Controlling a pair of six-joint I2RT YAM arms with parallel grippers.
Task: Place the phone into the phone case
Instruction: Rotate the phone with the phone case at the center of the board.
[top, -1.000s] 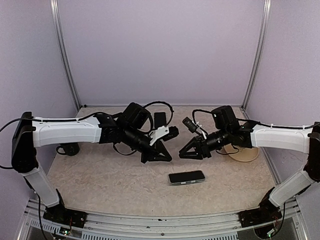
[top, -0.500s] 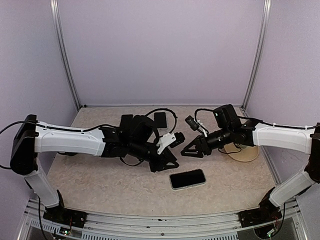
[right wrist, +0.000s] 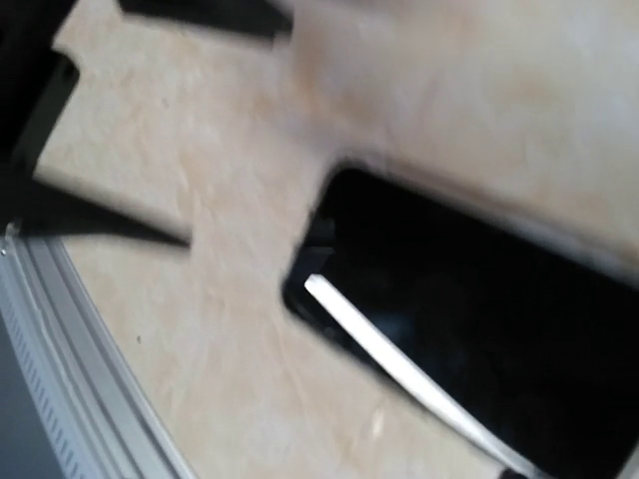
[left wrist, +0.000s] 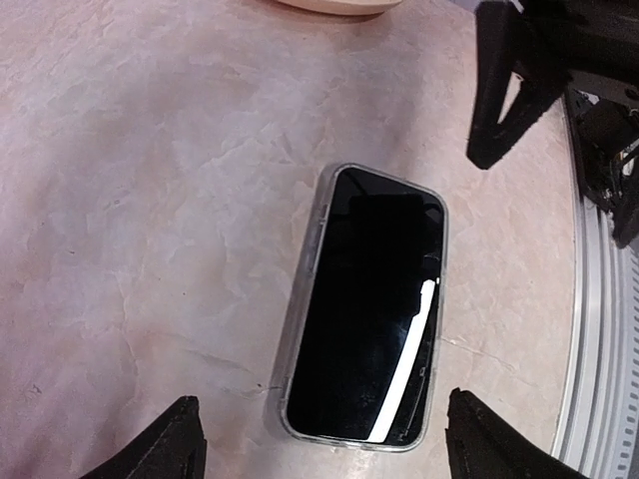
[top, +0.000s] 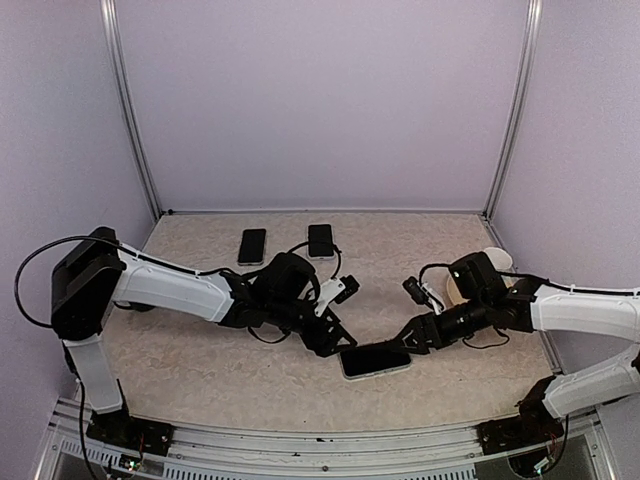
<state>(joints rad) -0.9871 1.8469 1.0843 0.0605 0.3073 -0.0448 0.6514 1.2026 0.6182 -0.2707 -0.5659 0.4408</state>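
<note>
Both pairs of jaws stand spread, holding nothing. The left gripper straddles one end of the phone without touching it, and the right gripper hangs by the other end. The phone is a glossy black slab with rounded corners, seated in a clear case. It lies flat on the beige marbled table, near the ribbed metal rail, with bare surface around it.

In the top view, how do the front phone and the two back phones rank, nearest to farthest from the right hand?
1. Front phone: near edge, right beside the right hand.
2. Back phone on the right: far side, middle.
3. Back phone on the left: far side, further left.
</note>
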